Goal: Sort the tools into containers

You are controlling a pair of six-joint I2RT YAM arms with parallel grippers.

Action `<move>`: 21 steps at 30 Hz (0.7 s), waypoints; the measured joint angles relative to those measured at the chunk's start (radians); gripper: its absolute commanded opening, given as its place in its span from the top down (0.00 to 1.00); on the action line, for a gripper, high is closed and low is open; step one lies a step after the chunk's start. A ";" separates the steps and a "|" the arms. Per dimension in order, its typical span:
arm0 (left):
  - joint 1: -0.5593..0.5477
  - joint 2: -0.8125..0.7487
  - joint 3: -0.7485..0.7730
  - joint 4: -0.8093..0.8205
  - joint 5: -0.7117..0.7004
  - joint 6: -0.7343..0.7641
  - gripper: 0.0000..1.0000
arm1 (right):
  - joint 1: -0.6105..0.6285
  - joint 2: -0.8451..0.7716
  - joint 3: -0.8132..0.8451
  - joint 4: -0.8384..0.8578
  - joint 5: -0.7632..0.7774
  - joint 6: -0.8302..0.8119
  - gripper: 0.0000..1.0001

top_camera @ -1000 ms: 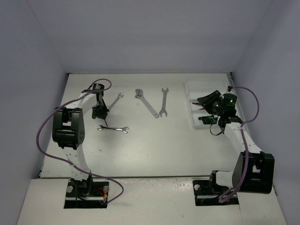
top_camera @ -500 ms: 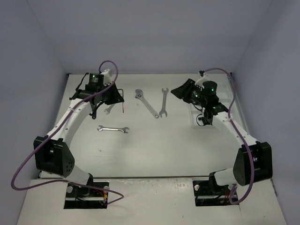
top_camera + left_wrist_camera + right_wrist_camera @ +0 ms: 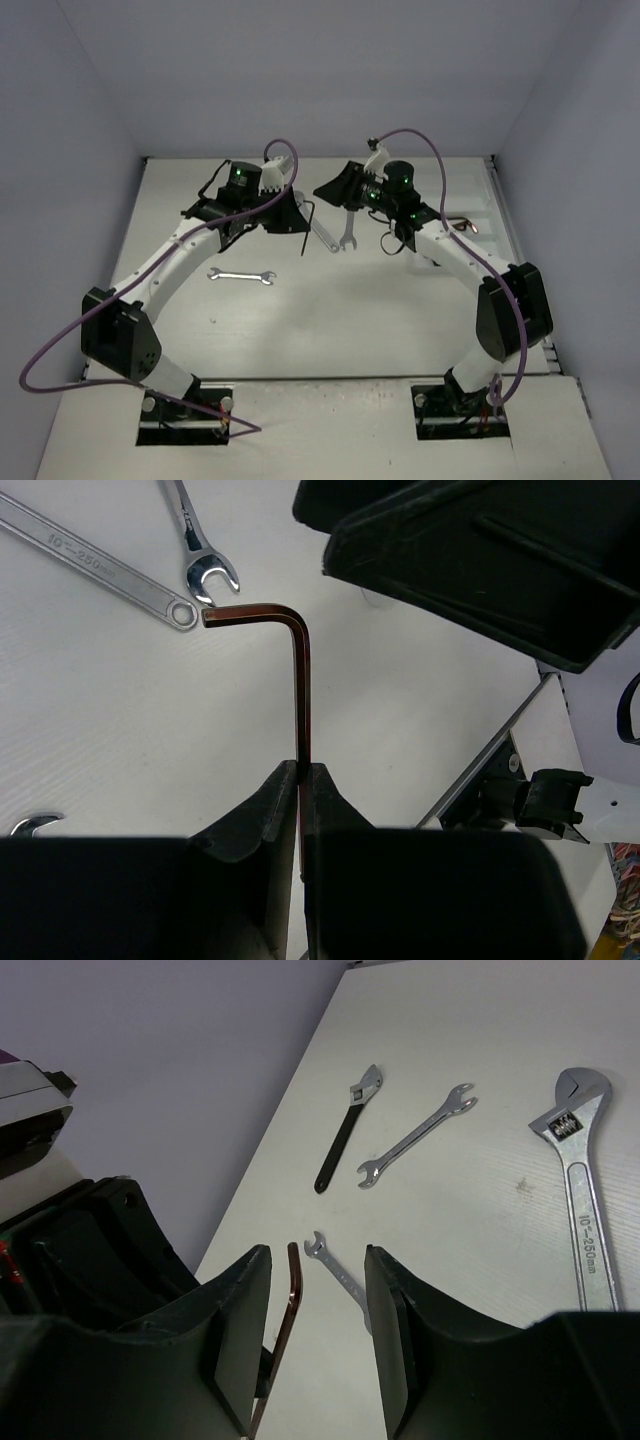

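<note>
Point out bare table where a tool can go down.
Bare: the near table between the small wrench and the arm bases. Crowded: far centre, left hand and right hand around the hex key, above two wrenches.

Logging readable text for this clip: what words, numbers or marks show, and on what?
"10"-250mm": handle of the large silver adjustable wrench, right wrist view.
"10 - 250": silver wrench handle, left wrist view; unit letters blurred.
Nothing else is readable.

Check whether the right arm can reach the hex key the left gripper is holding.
Probably yes. The right gripper is open, and in its wrist view the hex key, pinched by the left gripper, shows between its fingers, nothing blocking.
</note>
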 measured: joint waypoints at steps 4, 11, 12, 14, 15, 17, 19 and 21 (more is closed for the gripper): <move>-0.004 0.000 0.000 0.000 0.000 0.000 1.00 | 0.012 0.028 0.011 0.007 0.000 0.002 0.61; -0.006 0.011 0.002 0.002 -0.002 0.001 1.00 | 0.028 0.030 0.012 0.011 0.000 0.011 0.62; -0.006 0.014 0.003 0.002 -0.003 0.001 1.00 | 0.031 0.030 0.012 0.012 0.000 0.013 0.62; -0.007 0.020 0.005 0.003 -0.006 0.002 1.00 | 0.036 0.030 0.012 0.012 -0.002 0.014 0.62; -0.007 0.023 0.007 0.003 -0.008 0.003 1.00 | 0.036 0.030 0.012 0.012 -0.003 0.015 0.62; -0.008 0.029 0.014 0.003 -0.012 0.005 1.00 | 0.036 0.030 0.012 0.013 -0.004 0.016 0.62; -0.009 0.033 0.025 0.003 -0.015 0.007 1.00 | 0.036 0.030 0.012 0.013 -0.004 0.018 0.63; -0.010 0.034 0.034 0.004 -0.020 0.009 1.00 | 0.036 0.032 0.012 0.013 -0.004 0.019 0.63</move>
